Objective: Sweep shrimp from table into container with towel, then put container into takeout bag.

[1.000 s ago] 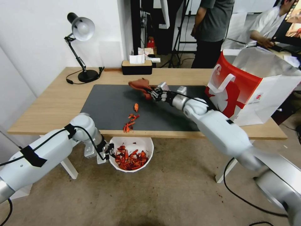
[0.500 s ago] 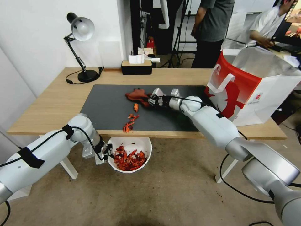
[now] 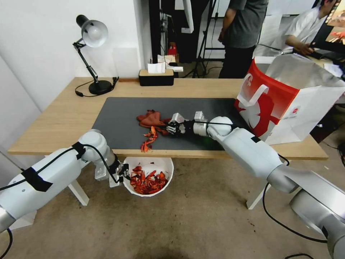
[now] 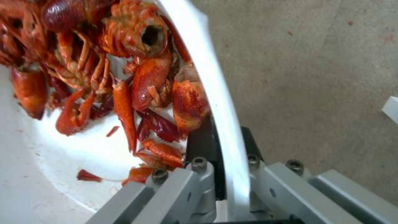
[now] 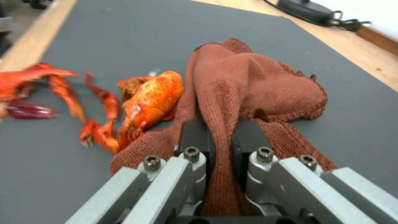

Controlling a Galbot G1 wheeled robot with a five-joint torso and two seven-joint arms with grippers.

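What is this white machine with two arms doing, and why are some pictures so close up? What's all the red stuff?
It is a robot with two arms. One picture comes from a camera on its head, looking down at a wooden table. The two close-up pictures come from small cameras on its wrists, so you see what each tool is gripping.

The right tool pinches a rust-red towel and presses it on the dark mat, right beside the shrimp lying near the table's front edge. The red stuff is those shrimp pieces.

The left tool grips the rim of a white container, held below the table edge. It already has many shrimp inside.

On the table's right end stands a red and white takeout bag.
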